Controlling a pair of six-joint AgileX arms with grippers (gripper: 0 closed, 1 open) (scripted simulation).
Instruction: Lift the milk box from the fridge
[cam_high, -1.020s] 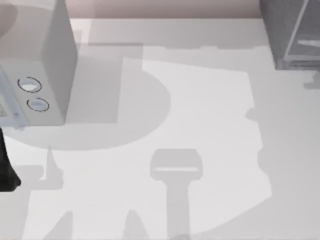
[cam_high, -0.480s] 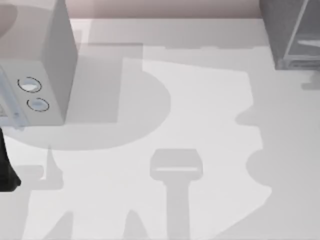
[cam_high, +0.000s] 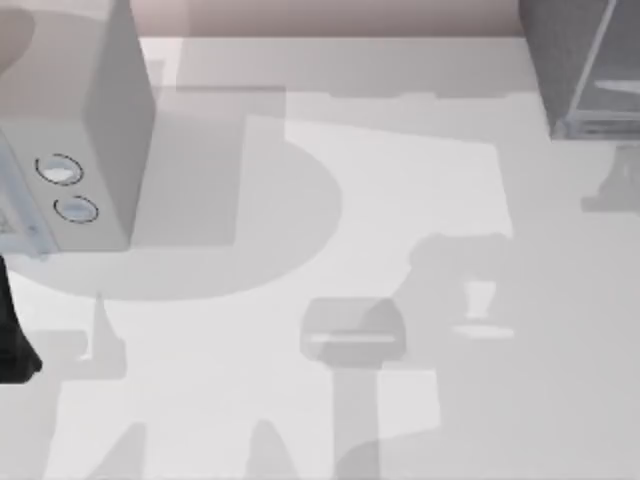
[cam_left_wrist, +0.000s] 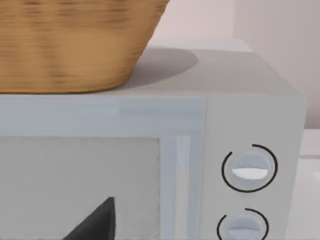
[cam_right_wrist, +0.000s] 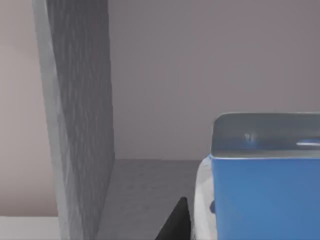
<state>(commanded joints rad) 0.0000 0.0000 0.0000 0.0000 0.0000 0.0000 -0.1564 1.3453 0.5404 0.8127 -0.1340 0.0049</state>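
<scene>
1. My left arm (cam_high: 12, 330) sits parked at the left edge of the tabletop, a dark shape low on that side.
2. One dark fingertip (cam_left_wrist: 95, 222) of my left gripper pokes into my left wrist view.
3. One dark fingertip (cam_right_wrist: 175, 222) of my right gripper shows in my right wrist view.

The milk box (cam_right_wrist: 265, 195) is seen just beside the right gripper's black fingertip (cam_right_wrist: 176, 222), inside the fridge (cam_right_wrist: 80, 125). 1 textured side wall stands on the fingertip's other side; bare floor lies between.
</scene>
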